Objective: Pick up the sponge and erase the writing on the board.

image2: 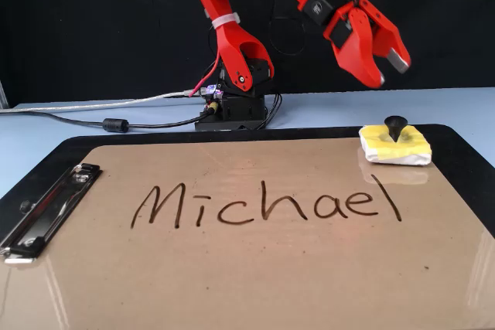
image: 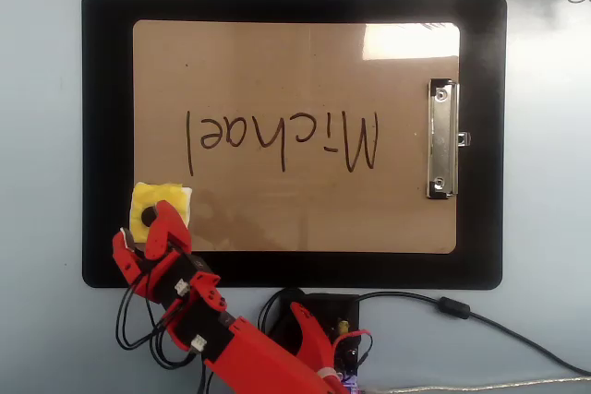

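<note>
Here the sponge (image2: 394,145) lies below the open end effector (image2: 389,69).

Yellow sponge (image: 164,201) with a dark round spot, tan board (image: 277,71) with dark writing (image: 282,141), black mat (image: 106,136), red tool (image2: 387,67), pale blue counter (image: 42,136).

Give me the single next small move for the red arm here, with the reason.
Probably lower the open red hand straight down onto the small yellow foam sponge. The fixed view shows the hand above the sponge, not touching it, while the dark "Michael" writing on the tan-brown clipboard board is untouched.
</note>
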Action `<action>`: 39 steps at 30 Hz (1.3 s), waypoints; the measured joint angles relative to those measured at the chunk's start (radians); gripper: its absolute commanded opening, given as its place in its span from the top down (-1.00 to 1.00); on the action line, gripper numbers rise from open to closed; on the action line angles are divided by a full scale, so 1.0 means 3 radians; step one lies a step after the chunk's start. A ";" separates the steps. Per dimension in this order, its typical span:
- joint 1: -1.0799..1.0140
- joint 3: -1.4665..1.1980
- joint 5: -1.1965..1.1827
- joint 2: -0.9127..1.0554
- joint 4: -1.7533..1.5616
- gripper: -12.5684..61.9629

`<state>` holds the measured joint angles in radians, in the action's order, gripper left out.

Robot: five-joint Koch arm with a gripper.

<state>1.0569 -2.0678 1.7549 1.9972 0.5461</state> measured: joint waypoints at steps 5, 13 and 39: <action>0.0000 -0.0092 -0.0690 -0.0189 -0.0174 -0.23; -0.0041 -0.0506 -0.0818 -0.0757 -0.1202 -0.23; -0.0092 -0.1150 -0.0839 -0.1140 -0.2546 0.53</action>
<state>1.0293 -2.4130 1.5033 1.6552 -0.2178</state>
